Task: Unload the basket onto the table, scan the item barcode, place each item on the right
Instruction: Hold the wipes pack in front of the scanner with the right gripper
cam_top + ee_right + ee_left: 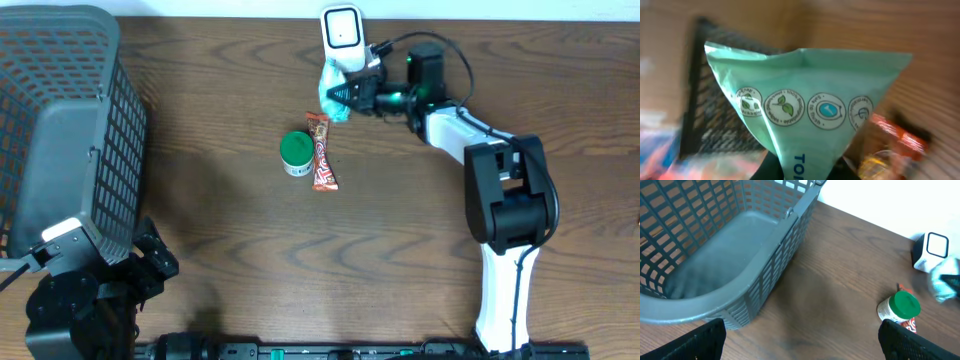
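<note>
The item is a mint-green pouch (333,92) with round icons on it. It hangs just below the white barcode scanner (341,30) at the table's back edge. My right gripper (350,96) is shut on the pouch's narrow end. In the right wrist view the pouch (815,100) fills the frame, pinched between the dark jaws of the right gripper (807,167). My left gripper (800,345) stands open over bare wood at the front left, holding nothing. From there the scanner (932,250) and the pouch (945,280) show far right.
A grey mesh basket (60,120) takes up the left side, close to my left arm. A green-lidded jar (295,152) and a red candy bar (322,152) lie mid-table, just in front of the held pouch.
</note>
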